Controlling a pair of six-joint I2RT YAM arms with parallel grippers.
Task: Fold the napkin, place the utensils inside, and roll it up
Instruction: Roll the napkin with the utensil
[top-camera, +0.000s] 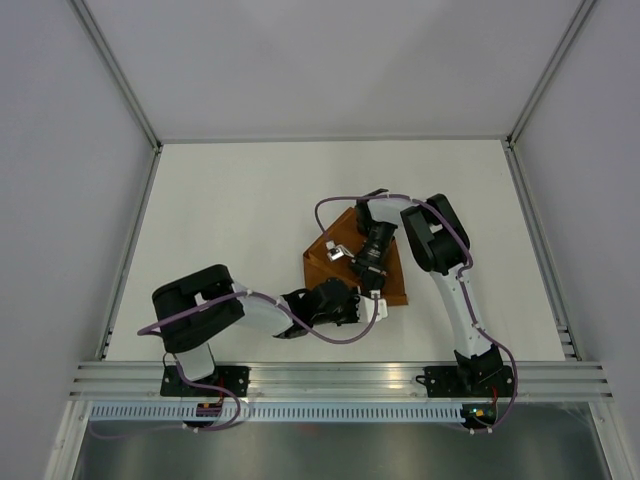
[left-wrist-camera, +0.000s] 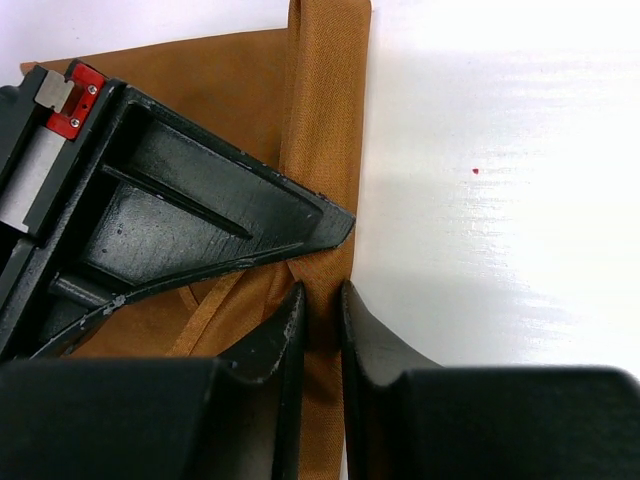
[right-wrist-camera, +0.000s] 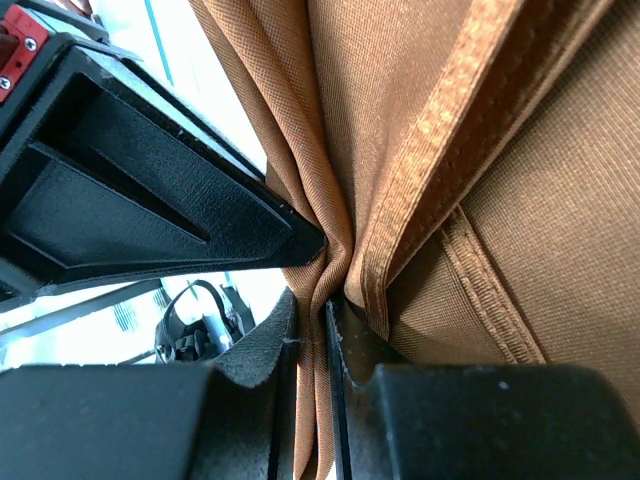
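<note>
The rust-orange napkin (top-camera: 392, 280) lies bunched on the white table, right of centre, between the two arms. My left gripper (top-camera: 358, 303) reaches in from the left. In the left wrist view its fingers (left-wrist-camera: 322, 295) are closed on a narrow upright fold of the napkin (left-wrist-camera: 230, 90) at the cloth's right edge. My right gripper (top-camera: 366, 285) comes down from behind. Its jaws (right-wrist-camera: 325, 305) pinch several gathered layers of the napkin (right-wrist-camera: 540, 230) beside a hemmed edge. Each wrist view shows the other gripper's black finger (left-wrist-camera: 200, 200) (right-wrist-camera: 150, 200) close by. The utensils are out of view.
Bare white table (top-camera: 250, 220) surrounds the cloth. Grey enclosure walls stand at the left, back and right. An aluminium rail (top-camera: 340, 375) carrying both arm bases runs along the near edge. Purple cables (top-camera: 330, 205) loop over the arms and the napkin.
</note>
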